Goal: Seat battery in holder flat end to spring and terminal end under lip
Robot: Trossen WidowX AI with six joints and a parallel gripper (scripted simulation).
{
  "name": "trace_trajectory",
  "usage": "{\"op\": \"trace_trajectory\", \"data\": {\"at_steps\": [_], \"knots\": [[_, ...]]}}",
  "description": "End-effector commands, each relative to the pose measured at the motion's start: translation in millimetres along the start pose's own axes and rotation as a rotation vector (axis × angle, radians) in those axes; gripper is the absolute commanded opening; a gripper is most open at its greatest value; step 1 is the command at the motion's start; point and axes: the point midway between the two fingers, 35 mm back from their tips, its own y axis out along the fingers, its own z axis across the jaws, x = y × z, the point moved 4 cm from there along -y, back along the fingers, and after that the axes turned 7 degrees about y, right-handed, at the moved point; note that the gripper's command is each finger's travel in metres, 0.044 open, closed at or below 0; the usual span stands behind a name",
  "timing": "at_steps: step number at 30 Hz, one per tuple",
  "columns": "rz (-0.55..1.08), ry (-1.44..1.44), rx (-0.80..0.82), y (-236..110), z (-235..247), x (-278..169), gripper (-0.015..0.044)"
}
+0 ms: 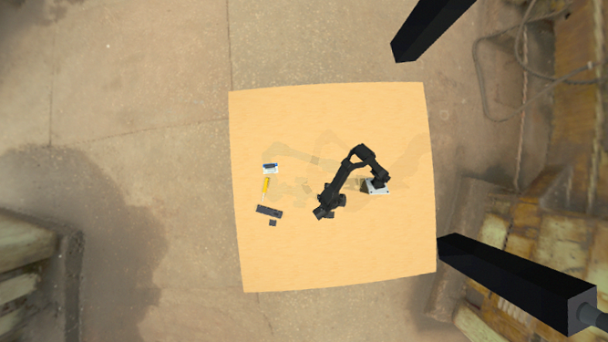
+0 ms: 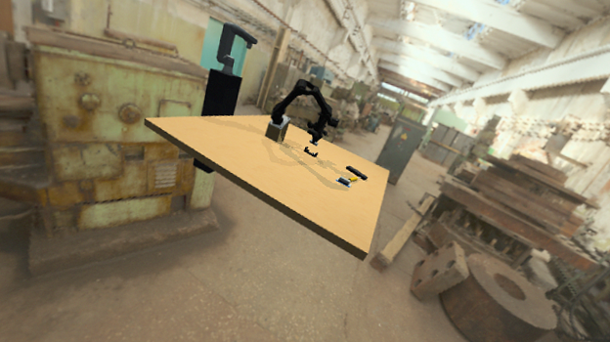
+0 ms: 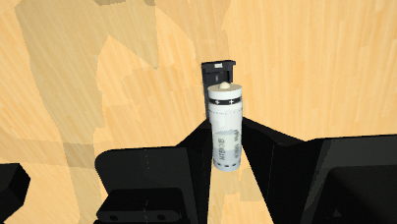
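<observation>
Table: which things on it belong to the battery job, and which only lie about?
For the job: battery, holder, pincer gripping the battery.
Lying about: yellow tool, blue and white box, long black bar, small black block.

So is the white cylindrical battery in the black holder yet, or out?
Out. The white cylindrical battery is clamped in the black gripper, above the wooden table; the black holder sits beyond its terminal end.
</observation>
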Motion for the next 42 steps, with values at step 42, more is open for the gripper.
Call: {"op": "trace_trajectory", "data": {"at_steps": [42], "knots": [[-0.420, 0.001, 0.069, 53.9, -3.4, -18.5, 0.0074]]}}
